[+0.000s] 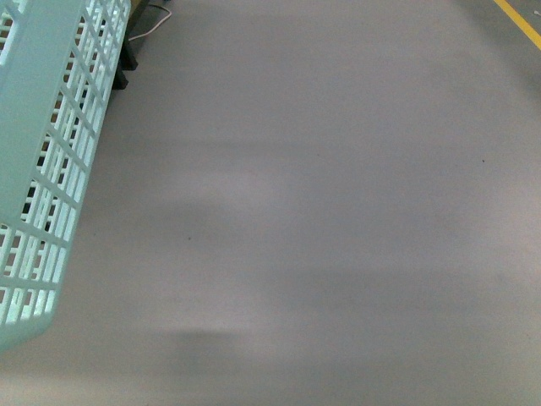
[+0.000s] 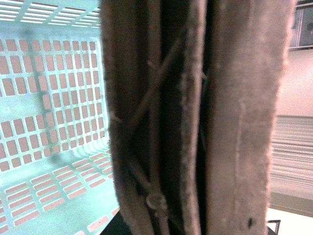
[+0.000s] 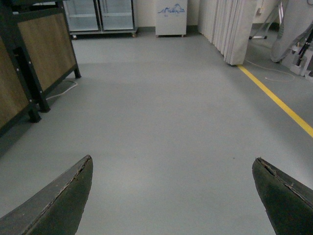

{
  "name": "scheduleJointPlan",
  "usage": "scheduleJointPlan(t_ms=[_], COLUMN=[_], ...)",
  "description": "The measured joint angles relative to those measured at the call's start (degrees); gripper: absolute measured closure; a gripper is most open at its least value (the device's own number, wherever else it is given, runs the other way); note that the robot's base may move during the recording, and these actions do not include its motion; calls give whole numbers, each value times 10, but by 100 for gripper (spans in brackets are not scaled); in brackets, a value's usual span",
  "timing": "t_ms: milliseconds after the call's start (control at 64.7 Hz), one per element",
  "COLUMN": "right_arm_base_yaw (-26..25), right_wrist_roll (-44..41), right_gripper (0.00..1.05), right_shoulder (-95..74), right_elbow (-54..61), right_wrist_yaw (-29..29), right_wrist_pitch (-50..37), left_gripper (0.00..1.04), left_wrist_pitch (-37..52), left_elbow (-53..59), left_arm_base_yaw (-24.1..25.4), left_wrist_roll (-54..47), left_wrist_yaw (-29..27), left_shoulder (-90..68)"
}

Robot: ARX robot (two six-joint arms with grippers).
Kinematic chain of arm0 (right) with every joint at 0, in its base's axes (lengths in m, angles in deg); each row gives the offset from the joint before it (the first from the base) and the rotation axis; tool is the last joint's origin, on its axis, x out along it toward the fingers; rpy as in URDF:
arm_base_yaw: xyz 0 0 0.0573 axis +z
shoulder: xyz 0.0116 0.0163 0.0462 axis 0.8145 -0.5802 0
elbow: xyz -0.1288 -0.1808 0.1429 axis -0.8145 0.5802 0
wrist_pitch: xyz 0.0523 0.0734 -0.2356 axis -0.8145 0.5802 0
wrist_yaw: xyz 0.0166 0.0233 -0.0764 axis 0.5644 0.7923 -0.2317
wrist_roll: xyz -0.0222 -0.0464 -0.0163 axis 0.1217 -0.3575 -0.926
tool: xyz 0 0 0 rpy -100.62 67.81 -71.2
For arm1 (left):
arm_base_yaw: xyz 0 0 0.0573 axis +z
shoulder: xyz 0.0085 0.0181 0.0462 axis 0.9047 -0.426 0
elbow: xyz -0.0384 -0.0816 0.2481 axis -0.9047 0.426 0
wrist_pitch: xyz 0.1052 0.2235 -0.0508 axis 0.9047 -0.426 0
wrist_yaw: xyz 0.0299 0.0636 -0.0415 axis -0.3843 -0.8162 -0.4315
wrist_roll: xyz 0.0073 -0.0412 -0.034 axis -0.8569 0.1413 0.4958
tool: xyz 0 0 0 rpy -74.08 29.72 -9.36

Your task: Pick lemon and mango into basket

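The pale teal slotted basket hangs at the left edge of the front view, above grey floor. In the left wrist view its brown handle fills the middle, very close to the camera, and the basket's slotted inside looks empty. My left gripper is shut on the basket's handle, but its fingers are hidden behind the handle. My right gripper is open over bare floor, with nothing between its dark fingertips. The lemon and the mango are out of view.
A dark-framed stand with wooden panels stands at one side, with a white cable on the floor by it. A yellow floor line runs along the other side. Glass-door cabinets and a white curtain stand beyond.
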Motion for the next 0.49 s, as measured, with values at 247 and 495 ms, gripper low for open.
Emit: scheduleJointPlan(t_ms=[247,495], right_arm_base_yaw=[0,0], right_wrist_roll=[0,0], right_gripper=[9,9], right_shoulder=[0,0], right_elbow=[0,0], right_wrist_yaw=[0,0], right_wrist_pitch=[0,0], left_gripper=[90,90], left_wrist_pitch=[0,0], left_elbow=[0,0], left_arm_base_yaw=[0,0], left_wrist_roll=[0,0], left_wrist_yaw=[1,0], left_shoulder=[0,0])
